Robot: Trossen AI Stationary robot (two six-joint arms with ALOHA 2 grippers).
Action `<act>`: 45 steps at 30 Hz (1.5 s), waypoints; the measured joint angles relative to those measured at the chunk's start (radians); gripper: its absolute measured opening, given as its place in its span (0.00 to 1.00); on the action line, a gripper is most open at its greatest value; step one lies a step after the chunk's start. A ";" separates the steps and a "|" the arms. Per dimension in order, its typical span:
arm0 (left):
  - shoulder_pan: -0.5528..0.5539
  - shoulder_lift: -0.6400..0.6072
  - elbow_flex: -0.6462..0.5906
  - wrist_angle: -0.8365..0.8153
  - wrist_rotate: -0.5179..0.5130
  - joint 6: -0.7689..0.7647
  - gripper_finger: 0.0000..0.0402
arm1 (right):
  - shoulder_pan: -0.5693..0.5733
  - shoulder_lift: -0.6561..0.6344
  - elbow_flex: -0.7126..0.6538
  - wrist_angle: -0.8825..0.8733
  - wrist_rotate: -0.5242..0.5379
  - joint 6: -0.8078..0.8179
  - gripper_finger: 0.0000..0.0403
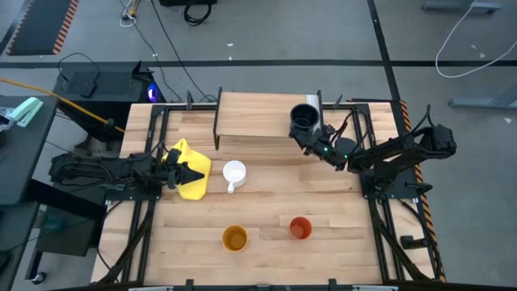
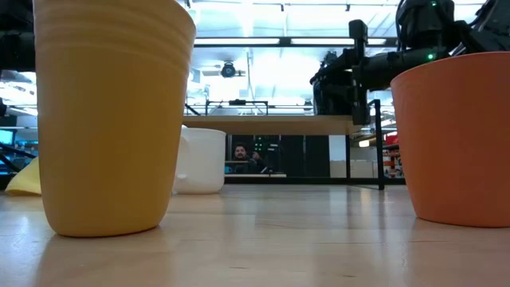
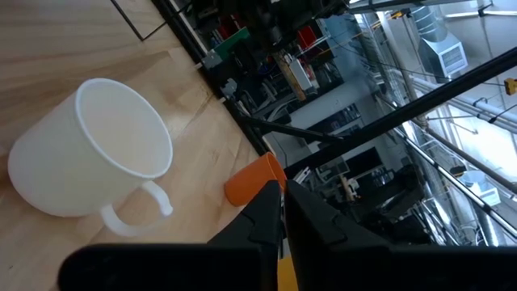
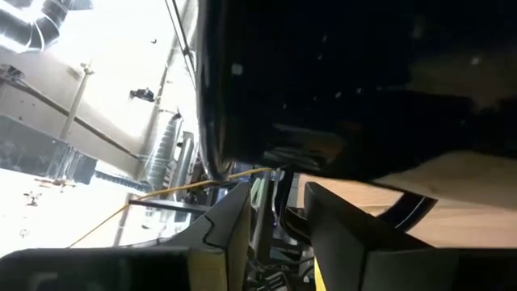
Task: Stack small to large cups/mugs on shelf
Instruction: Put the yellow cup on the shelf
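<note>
The dark mug (image 1: 304, 117) stands upright on the shelf (image 1: 258, 115) near its right end. My right gripper (image 1: 312, 139) is open, level, right at the mug's near side; the mug (image 4: 347, 81) fills its wrist view above the fingers. The white mug (image 1: 233, 173) stands on the table in front of the shelf. The yellow-orange cup (image 1: 235, 238) and the orange-red cup (image 1: 300, 228) stand near the front edge. My left gripper (image 1: 194, 172) is shut over a yellow cloth (image 1: 187, 184), left of the white mug (image 3: 89, 153). My right gripper has its open fingers (image 4: 230, 214) close under the dark mug's wall (image 4: 266, 153); I cannot tell whether they touch it. The mug stands upright on the shelf.
The shelf's black legs (image 1: 216, 121) stand on the slatted table; there is bare plank left of the dark mug. Black frame rails (image 1: 153, 137) run along both table sides. In the low view a person (image 2: 243, 155) shows beyond the table, under the shelf.
</note>
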 joint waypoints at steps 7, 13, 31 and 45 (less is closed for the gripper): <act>0.000 0.000 0.000 0.000 0.000 -0.004 0.05 | 0.056 0.000 0.000 0.001 0.091 0.003 0.31; 0.000 0.000 0.000 0.000 0.000 -0.004 0.06 | 0.102 0.000 0.000 0.001 0.204 -0.014 0.32; 0.000 0.000 0.000 0.000 0.000 -0.003 0.07 | 0.105 -0.005 0.000 0.000 0.273 -0.053 0.32; 0.000 0.000 0.000 0.000 0.000 -0.009 0.06 | 0.177 -0.019 0.000 -0.002 0.288 -0.082 0.32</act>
